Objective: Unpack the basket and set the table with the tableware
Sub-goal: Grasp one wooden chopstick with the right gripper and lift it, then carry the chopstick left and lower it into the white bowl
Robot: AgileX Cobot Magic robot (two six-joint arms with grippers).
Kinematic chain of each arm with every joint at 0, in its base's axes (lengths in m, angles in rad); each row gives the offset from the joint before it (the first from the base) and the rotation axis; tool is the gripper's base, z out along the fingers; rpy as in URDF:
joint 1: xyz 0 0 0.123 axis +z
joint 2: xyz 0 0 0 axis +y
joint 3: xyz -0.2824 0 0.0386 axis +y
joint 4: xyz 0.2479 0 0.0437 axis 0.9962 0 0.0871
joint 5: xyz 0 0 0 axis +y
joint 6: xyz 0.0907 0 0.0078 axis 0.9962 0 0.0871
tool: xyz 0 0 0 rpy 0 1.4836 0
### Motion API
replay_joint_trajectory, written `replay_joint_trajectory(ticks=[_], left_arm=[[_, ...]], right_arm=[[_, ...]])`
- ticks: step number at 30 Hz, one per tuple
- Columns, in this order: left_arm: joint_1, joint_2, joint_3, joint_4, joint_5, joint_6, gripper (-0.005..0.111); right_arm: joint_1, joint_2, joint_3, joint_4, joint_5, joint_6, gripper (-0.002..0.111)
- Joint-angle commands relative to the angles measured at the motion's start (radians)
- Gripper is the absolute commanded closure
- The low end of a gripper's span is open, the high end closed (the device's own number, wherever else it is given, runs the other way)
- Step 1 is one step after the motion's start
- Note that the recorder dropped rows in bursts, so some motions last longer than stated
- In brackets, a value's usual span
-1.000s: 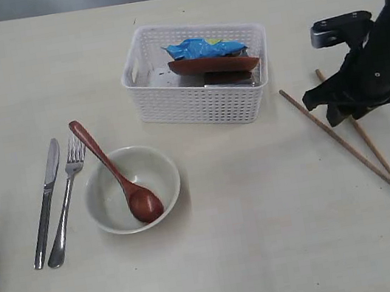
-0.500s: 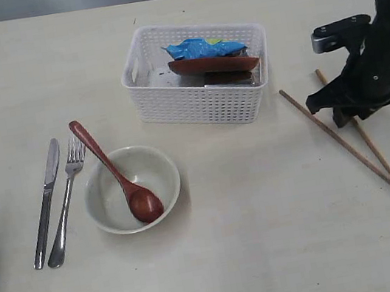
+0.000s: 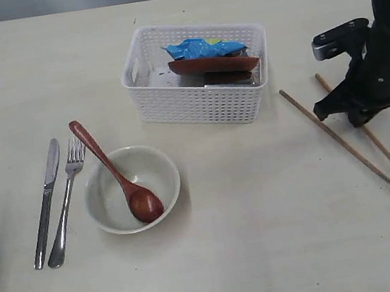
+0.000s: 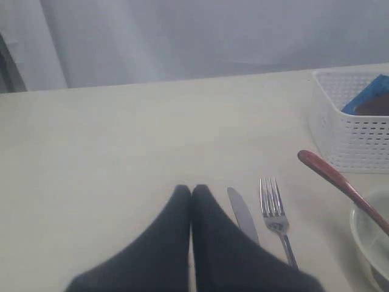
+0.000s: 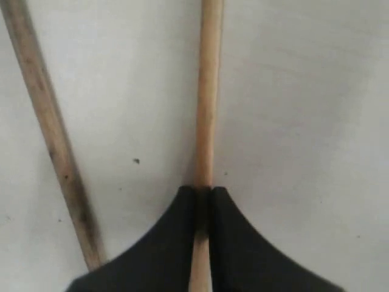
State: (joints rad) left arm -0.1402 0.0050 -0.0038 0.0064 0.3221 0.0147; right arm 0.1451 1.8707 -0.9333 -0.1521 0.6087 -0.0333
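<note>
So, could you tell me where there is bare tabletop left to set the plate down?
Widest bare patch: between the bowl and the chopsticks, nearer than the basket. Also beyond the knife and fork, left of the basket. Crowded by the right gripper, shut on a chopstick.

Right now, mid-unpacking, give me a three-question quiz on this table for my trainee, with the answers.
1. True or false: the wooden spoon rests with its head in the bowl.
2. What is the right gripper shut on? A the wooden spoon; B a chopstick; C nothing.
3. Fill in: the blue snack bag lies inside the ____.
Key: 1 true; 2 B; 3 basket.
</note>
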Motion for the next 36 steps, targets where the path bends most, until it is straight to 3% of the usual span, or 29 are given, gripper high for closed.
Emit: replay_joint_trajectory(ticks=[1,8,17,20,22,27,30,36], left_arm=[[0.003,-0.005,0.004,-0.006,-0.001,-0.004,0.107],[0.003,-0.005,0.004,-0.006,-0.001,-0.004,0.107],[0.003,-0.005,0.004,-0.006,-0.001,-0.004,0.107],[0.003,-0.005,0.004,-0.006,-0.001,-0.004,0.107],[0.003,-0.005,0.004,-0.006,-0.001,-0.004,0.107],[0.003,-0.005,0.004,-0.006,-0.001,-0.004,0.107],[0.003,-0.005,0.004,-0.006,-0.001,-0.004,0.107],[0.003,-0.005,0.004,-0.006,-0.001,-0.004,0.107]], right_arm=[[-0.002,-0.101,0.005,-0.008,0.019,0.004,0.109],[-0.002,-0.307,0.005,0.097,0.126,0.01,0.109],[0.021,-0.502,0.005,0.585,0.377,-0.122,0.109],[0.107,-0.535,0.005,0.72,0.377,-0.122,0.109],[0.218,-0.538,0.005,0.843,0.342,-0.103,0.109],[0.549,-0.43,0.005,0.955,0.072,0.033,0.109],[0.674,-0.314,0.005,1.074,-0.067,0.043,0.109],[0.706,-0.159,0.005,1.232,-0.242,0.021,0.109]])
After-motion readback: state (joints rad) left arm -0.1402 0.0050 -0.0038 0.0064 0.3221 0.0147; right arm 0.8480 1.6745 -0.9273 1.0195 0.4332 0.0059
